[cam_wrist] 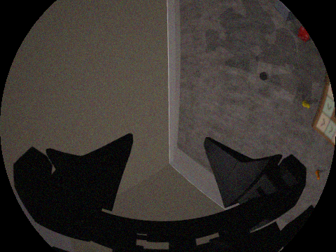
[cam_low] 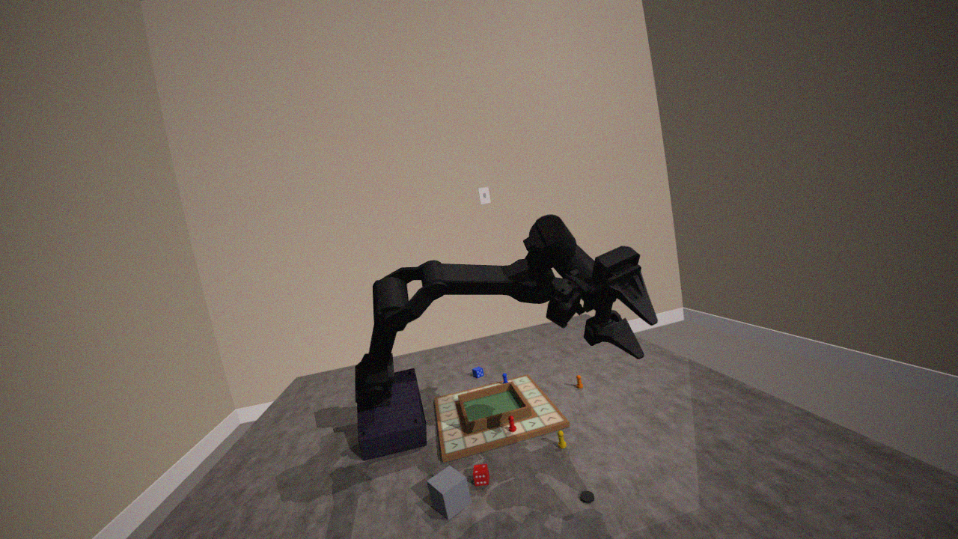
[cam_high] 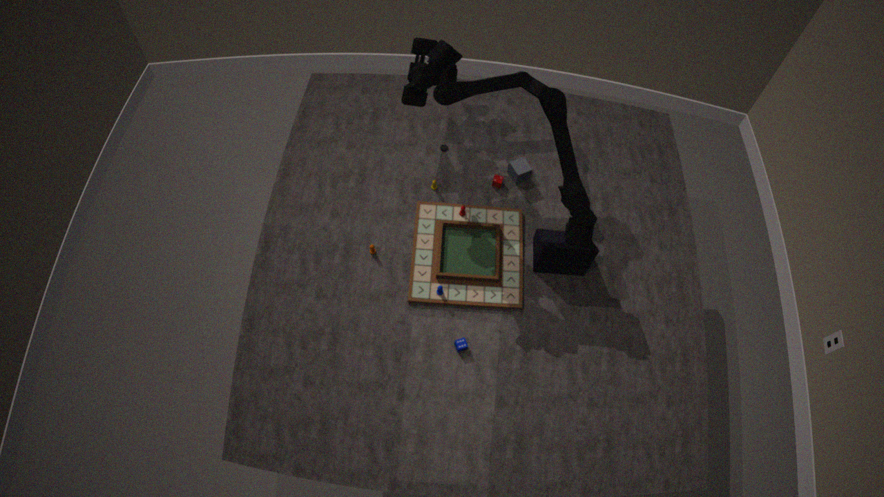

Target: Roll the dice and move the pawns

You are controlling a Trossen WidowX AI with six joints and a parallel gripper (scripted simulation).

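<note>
The red die [cam_high: 497,181] [cam_low: 480,474] [cam_wrist: 304,34] lies on the floor beside the grey cube. The blue die [cam_high: 460,344] [cam_low: 477,372] lies on the floor on the board's other side. The tray [cam_high: 469,277] [cam_low: 494,421] in the middle of the board [cam_high: 466,304] [cam_low: 507,442] holds no die. The red pawn [cam_high: 462,211] [cam_low: 511,424] stands on the board's upper row in the top view, third square from the left. The blue pawn [cam_high: 439,290] [cam_low: 504,378] stands on the lower row, second square from the left. My gripper [cam_low: 650,340] [cam_wrist: 169,139] is open and empty, high up, away from the board.
A grey cube [cam_high: 519,168] [cam_low: 449,492] is close to the red die. A yellow pawn [cam_high: 434,185] [cam_low: 561,439] [cam_wrist: 306,104], an orange pawn [cam_high: 371,249] [cam_low: 579,382] [cam_wrist: 318,174] and a small dark disc [cam_high: 443,148] [cam_low: 587,496] [cam_wrist: 263,75] are around the board.
</note>
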